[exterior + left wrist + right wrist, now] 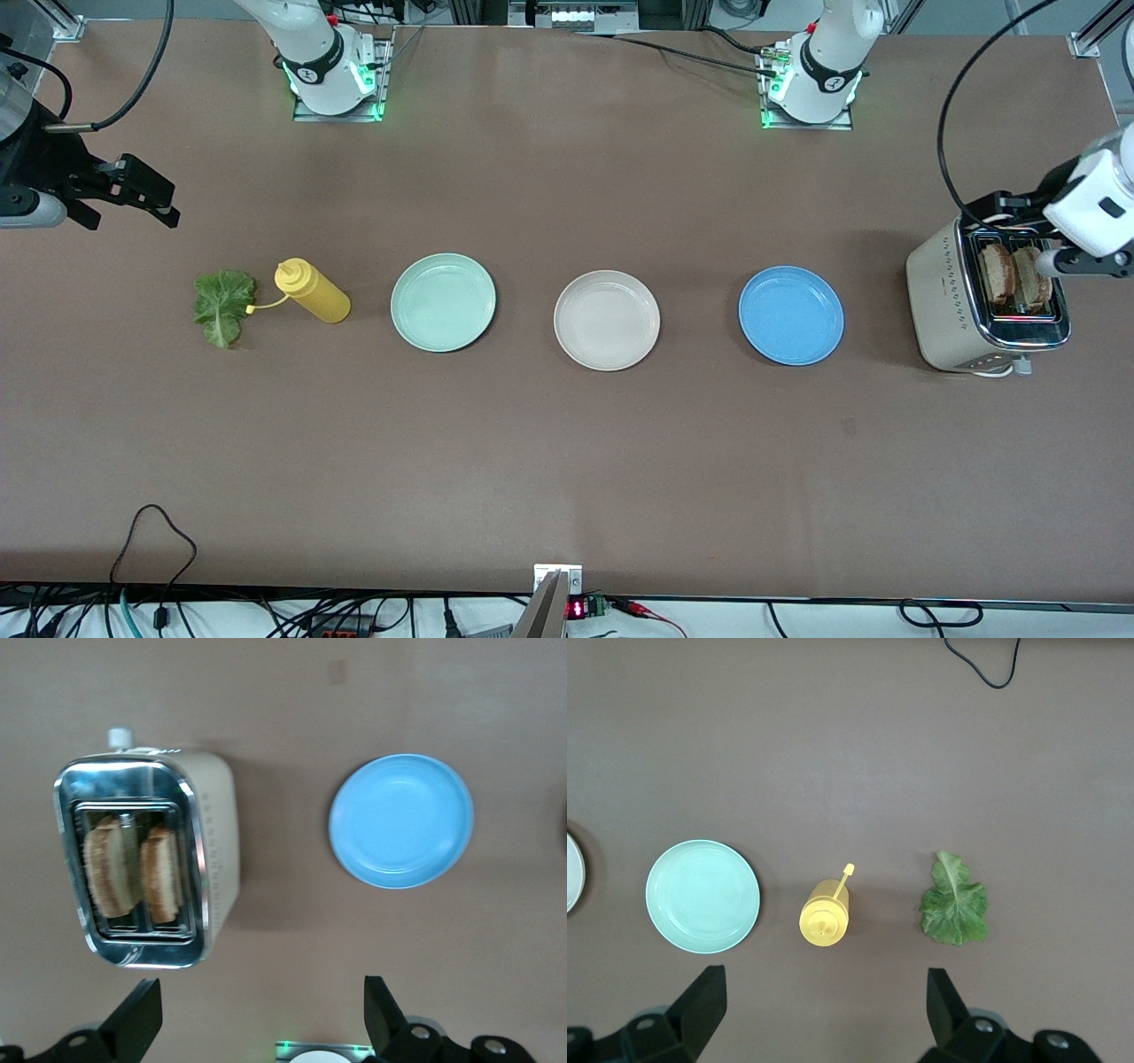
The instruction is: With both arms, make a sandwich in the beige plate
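Observation:
The beige plate (pixel 607 319) lies empty at the table's middle; only its edge shows in the right wrist view (pixel 571 873). Two bread slices (pixel 1014 275) stand in the slots of a toaster (pixel 952 301) at the left arm's end, and they also show in the left wrist view (pixel 133 873). A green lettuce leaf (pixel 223 306) lies flat at the right arm's end and shows in the right wrist view (pixel 954 904). My left gripper (pixel 1005 213) hangs open and empty above the toaster's edge (pixel 261 1019). My right gripper (pixel 174 204) hangs open and empty above the table near the lettuce (pixel 824 1014).
A yellow squeeze bottle (pixel 312 291) lies beside the lettuce, its nozzle clear of the leaf. A mint-green plate (pixel 443 301) sits between the bottle and the beige plate. A blue plate (pixel 791 315) sits between the beige plate and the toaster. Cables trail at the table's near edge.

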`<state>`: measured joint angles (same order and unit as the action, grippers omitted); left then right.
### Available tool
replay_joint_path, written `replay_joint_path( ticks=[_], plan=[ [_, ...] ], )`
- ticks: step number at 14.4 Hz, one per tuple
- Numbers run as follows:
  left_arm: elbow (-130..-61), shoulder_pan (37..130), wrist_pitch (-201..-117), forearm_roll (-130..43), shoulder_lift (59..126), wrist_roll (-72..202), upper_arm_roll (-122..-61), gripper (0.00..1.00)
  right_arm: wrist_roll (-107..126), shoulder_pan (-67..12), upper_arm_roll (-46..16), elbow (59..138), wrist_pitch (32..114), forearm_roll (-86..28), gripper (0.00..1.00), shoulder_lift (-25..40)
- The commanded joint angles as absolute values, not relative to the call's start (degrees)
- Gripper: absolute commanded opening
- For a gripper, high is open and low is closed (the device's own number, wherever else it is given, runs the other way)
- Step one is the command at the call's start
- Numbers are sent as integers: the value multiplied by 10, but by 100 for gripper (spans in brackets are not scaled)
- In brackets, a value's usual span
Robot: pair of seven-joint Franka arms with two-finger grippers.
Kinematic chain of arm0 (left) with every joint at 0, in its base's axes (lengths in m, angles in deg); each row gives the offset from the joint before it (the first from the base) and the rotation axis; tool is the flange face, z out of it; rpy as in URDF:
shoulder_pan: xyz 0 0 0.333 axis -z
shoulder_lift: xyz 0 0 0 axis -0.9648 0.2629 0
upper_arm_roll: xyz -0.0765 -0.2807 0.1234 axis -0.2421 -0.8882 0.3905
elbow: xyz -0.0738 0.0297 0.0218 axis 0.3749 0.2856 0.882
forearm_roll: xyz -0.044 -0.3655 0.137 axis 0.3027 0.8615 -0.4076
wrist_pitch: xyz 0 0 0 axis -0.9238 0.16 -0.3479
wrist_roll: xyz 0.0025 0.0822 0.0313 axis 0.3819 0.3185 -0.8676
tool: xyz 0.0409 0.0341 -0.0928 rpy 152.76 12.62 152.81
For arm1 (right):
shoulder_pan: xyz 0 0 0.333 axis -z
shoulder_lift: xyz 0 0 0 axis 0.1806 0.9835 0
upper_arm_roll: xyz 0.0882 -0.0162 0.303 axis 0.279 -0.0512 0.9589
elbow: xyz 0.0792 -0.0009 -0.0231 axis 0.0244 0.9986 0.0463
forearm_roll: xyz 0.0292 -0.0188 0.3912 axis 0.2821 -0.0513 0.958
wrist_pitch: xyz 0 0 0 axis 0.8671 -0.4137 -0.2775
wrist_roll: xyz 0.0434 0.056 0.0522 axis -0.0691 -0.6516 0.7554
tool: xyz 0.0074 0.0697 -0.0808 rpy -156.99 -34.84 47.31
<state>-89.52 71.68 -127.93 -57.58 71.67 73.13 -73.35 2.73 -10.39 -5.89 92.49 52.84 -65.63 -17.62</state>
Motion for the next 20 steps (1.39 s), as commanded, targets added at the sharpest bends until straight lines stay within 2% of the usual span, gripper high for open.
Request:
replay_joint_path(
  ticks=[1, 15, 20],
  plan=[
    [-884, 702, -1270, -601, 731, 739, -736, 100, 29, -108, -62, 924, 525, -652, 100, -178],
    [-906, 647, -1281, -640, 750, 873, -736, 100, 33, -106, -63, 924, 523, -652, 100, -181],
    [-988, 621, -1386, -639, 744, 877, -737, 100, 33, -106, -63, 924, 523, -652, 100, -181]
  ],
)
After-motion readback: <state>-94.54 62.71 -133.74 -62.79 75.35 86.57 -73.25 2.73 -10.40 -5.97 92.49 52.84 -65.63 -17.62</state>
